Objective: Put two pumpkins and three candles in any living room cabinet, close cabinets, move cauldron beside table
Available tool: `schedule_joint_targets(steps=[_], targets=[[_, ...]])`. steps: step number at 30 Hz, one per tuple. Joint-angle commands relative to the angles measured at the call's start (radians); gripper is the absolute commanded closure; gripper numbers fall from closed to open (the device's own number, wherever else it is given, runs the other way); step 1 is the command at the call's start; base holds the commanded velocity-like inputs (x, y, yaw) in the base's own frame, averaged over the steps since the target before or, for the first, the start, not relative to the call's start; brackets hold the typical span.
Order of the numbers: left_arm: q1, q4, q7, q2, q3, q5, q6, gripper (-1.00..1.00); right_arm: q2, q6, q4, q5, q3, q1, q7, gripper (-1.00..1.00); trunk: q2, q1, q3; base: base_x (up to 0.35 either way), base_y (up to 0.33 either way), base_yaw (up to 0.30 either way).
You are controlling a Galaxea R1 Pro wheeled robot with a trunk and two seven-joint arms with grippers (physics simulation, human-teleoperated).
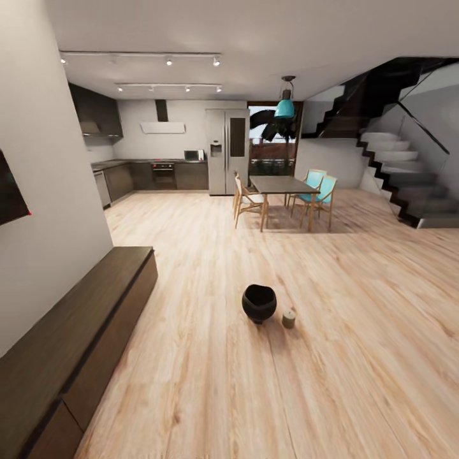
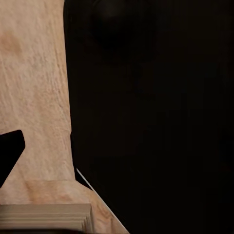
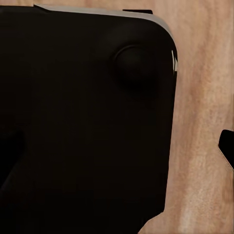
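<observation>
A black round cauldron (image 1: 259,303) stands on the wooden floor in the middle of the room. Just to its right stands one short candle (image 1: 289,319) with a pale top, close to the cauldron but apart from it. The long low dark brown cabinet (image 1: 76,344) runs along the left wall, its fronts flush and closed. The pumpkins are out of view. In the left wrist view a dark finger (image 2: 9,153) shows at the edge over the floor beside the robot's black body. The right wrist view shows a similar dark finger (image 3: 227,146).
A dining table (image 1: 280,185) with wooden and turquoise chairs (image 1: 319,194) stands farther back. The kitchen units (image 1: 153,175) and fridge (image 1: 227,152) line the far wall. A staircase (image 1: 408,185) rises at the right. Open wooden floor (image 1: 357,331) surrounds the cauldron.
</observation>
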Motion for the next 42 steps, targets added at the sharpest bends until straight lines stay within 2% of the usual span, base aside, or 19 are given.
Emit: schedule_joint_targets(steps=[1, 12, 18, 42], targets=[[0.001, -0.002, 0.000, -0.004, 0.000, 0.001, 0.000, -1.00, 0.000, -0.004, 0.001, 0.001, 0.000, -0.001, 0.000, -1.00, 0.000, 0.000, -0.001, -0.130, -0.091, 0.276], [0.001, -0.002, -0.001, -0.010, 0.001, 0.001, -0.007, -1.00, 0.001, -0.004, 0.001, 0.002, 0.000, -0.001, 0.000, -1.00, 0.000, 0.000, -0.001, -0.164, -0.174, 0.276], [0.001, -0.002, -0.001, -0.010, 0.001, 0.001, -0.043, -1.00, 0.001, -0.004, 0.002, 0.003, 0.000, -0.001, 0.000, -1.00, 0.000, 0.000, -0.001, -0.013, -0.016, 0.276], [0.001, -0.002, -0.001, -0.010, 0.000, 0.000, -0.049, -1.00, 0.002, -0.004, 0.001, 0.004, 0.000, -0.001, 0.001, -1.00, 0.000, 0.000, -0.001, 0.020, -0.001, 0.277]])
